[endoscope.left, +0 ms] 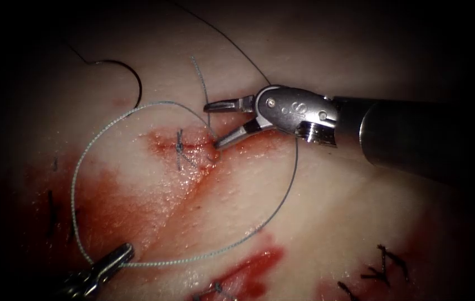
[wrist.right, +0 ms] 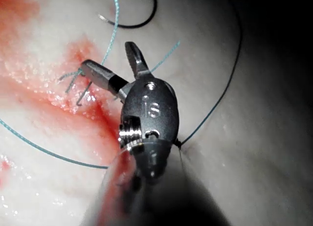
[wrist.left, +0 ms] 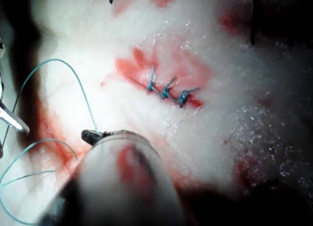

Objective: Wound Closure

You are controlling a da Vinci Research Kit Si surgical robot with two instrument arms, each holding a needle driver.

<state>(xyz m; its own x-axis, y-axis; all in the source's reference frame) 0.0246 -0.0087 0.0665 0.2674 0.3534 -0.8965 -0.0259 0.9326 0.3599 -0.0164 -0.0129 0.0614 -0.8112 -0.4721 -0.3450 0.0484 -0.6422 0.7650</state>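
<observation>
The endoscope view is lit at its centre and falls into dark vignette at every edge. Glare whitens the wet pale pork tissue (wrist.left: 205, 138) and glints on the right arm's steel tool (endoscope.left: 218, 124).

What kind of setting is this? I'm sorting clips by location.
Likely a bench suturing practice setup: pork-belly tissue with a stitched cut, thread held by the left tool, right tool open, holding nothing.

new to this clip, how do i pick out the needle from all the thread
Start at the right arm's tool, whose open jaws hold nothing, above the red cut in the tissue. Go up and left: the needle lies loose on pale tissue, not in it. It is a dark, stiff arc, unlike the pale blue thread the left arm's tool holds.
</observation>
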